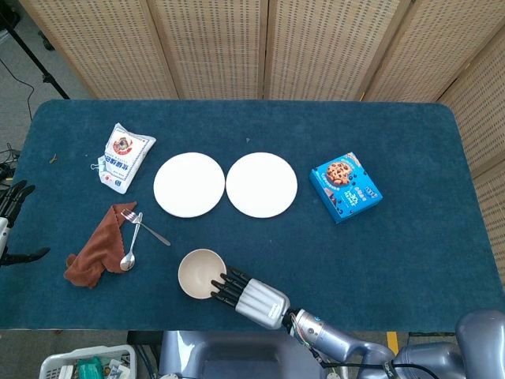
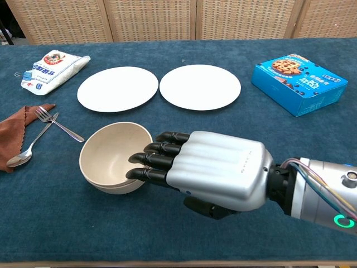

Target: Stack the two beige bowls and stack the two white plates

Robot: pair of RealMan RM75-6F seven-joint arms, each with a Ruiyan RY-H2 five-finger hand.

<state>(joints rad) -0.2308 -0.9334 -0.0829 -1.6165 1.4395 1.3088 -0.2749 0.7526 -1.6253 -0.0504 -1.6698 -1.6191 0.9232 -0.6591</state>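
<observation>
The two beige bowls (image 1: pixel 197 272) (image 2: pixel 109 153) sit nested, one inside the other, near the table's front edge. My right hand (image 1: pixel 252 298) (image 2: pixel 217 176) lies just right of them, palm down. Its straight fingertips (image 2: pixel 146 166) reach over the bowls' near rim and it holds nothing. Two white plates lie side by side on the blue cloth farther back, the left plate (image 1: pixel 189 184) (image 2: pixel 117 88) and the right plate (image 1: pixel 261 184) (image 2: pixel 200 86). My left hand (image 1: pixel 6 225) shows only at the head view's far left edge, off the table, with fingers apart.
A flour bag (image 1: pixel 122 155) lies at the back left and a blue cookie box (image 1: pixel 345 186) to the right of the plates. A brown cloth (image 1: pixel 95 246) with a fork and spoon (image 1: pixel 132 241) lies left of the bowls.
</observation>
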